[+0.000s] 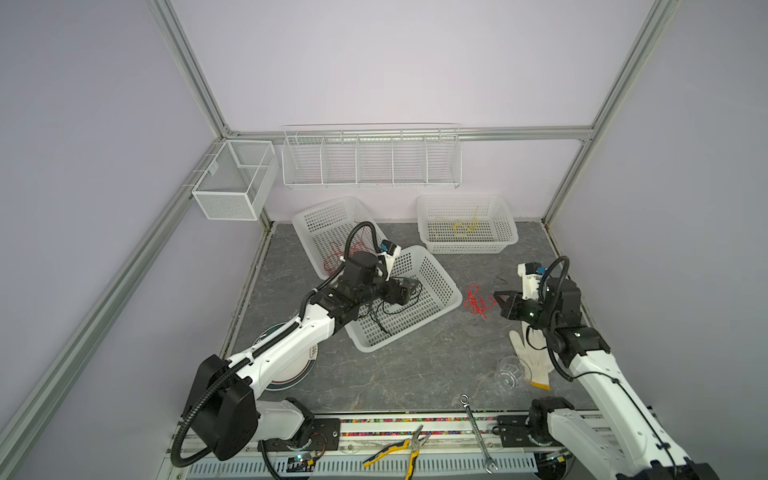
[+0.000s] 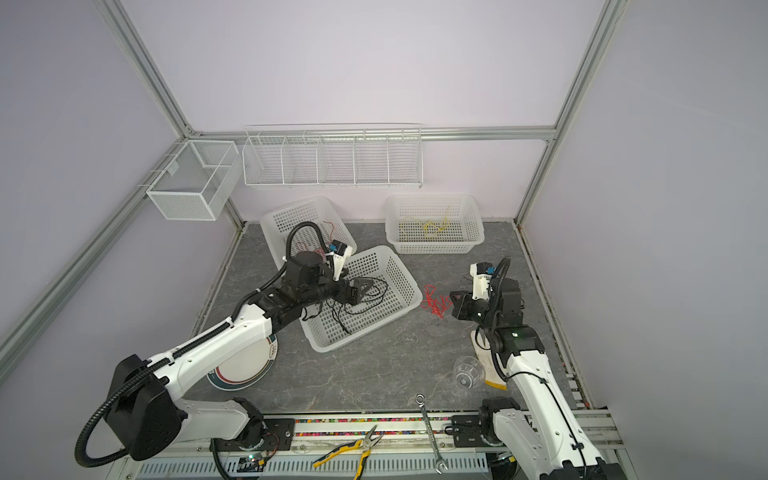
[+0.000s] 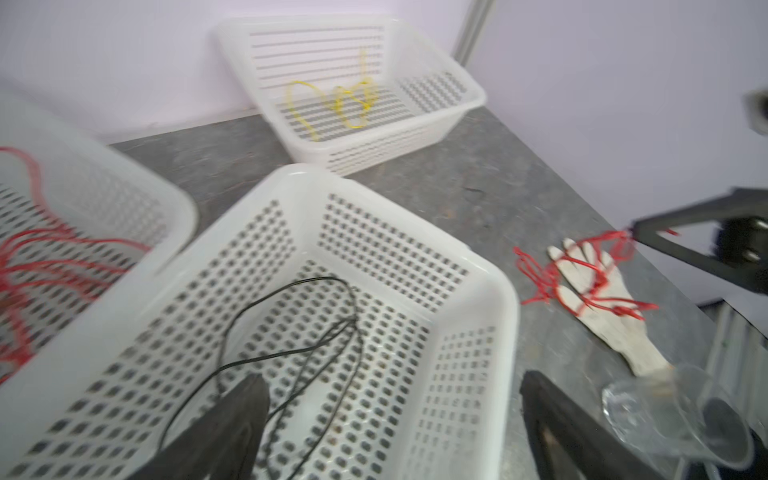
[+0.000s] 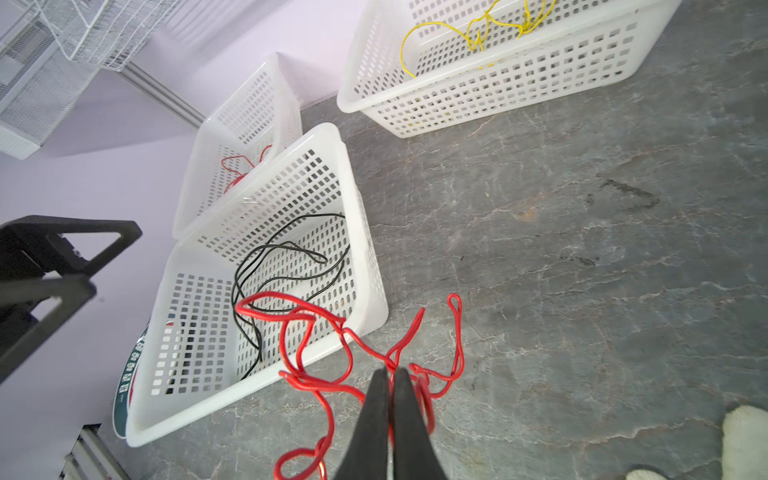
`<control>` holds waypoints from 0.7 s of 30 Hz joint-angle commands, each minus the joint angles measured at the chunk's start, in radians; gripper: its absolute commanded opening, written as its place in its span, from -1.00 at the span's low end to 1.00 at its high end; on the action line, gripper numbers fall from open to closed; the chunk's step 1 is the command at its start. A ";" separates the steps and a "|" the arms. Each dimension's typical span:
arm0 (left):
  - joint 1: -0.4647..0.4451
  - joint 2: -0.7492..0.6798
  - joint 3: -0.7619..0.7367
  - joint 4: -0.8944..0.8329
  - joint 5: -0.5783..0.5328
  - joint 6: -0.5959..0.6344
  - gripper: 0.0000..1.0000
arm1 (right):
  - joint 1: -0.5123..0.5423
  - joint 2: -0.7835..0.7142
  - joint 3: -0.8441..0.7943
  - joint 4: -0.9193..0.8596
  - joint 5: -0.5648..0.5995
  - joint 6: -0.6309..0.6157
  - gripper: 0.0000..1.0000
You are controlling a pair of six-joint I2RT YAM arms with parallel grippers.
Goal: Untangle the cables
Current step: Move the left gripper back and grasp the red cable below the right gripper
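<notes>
Nearest, on the slotted metal rail (image 1: 415, 422): yellow-handled pliers (image 1: 399, 451) and a slim steel wrench (image 1: 478, 432). On the grey marbled table (image 1: 415, 365), a round striped plate (image 2: 245, 368) at the left, a clear glass (image 1: 509, 372) and a knitted white glove (image 1: 530, 353) at the right. Further in, right gripper (image 4: 390, 376) pinched tight on a glossy, kinked red cable (image 1: 476, 302), loops trailing just beside a perforated white plastic basket (image 1: 440, 286). Over that basket, left gripper (image 3: 388, 395) spread wide, holding nothing; thin black cable (image 3: 309, 279) coiled loosely on the gridded floor. At the back, two more of the kind: left basket (image 1: 324, 220) with a second red cable (image 3: 62, 257) tangled inside, right basket (image 1: 467, 245) with a yellow cable (image 3: 345, 95). On the wall, white wire racks (image 1: 372, 160)
</notes>
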 commanded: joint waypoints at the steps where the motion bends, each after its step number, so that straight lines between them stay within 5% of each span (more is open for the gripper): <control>1: -0.076 0.007 0.005 0.075 0.057 0.078 0.85 | 0.008 -0.013 -0.007 0.050 -0.106 -0.028 -0.87; 7: -0.158 0.096 0.055 0.085 0.048 0.108 0.67 | 0.009 0.035 0.012 0.041 -0.221 -0.042 -0.87; 21: -0.181 0.225 0.121 0.235 0.117 0.070 0.29 | 0.017 0.057 0.017 0.034 -0.255 -0.058 -0.87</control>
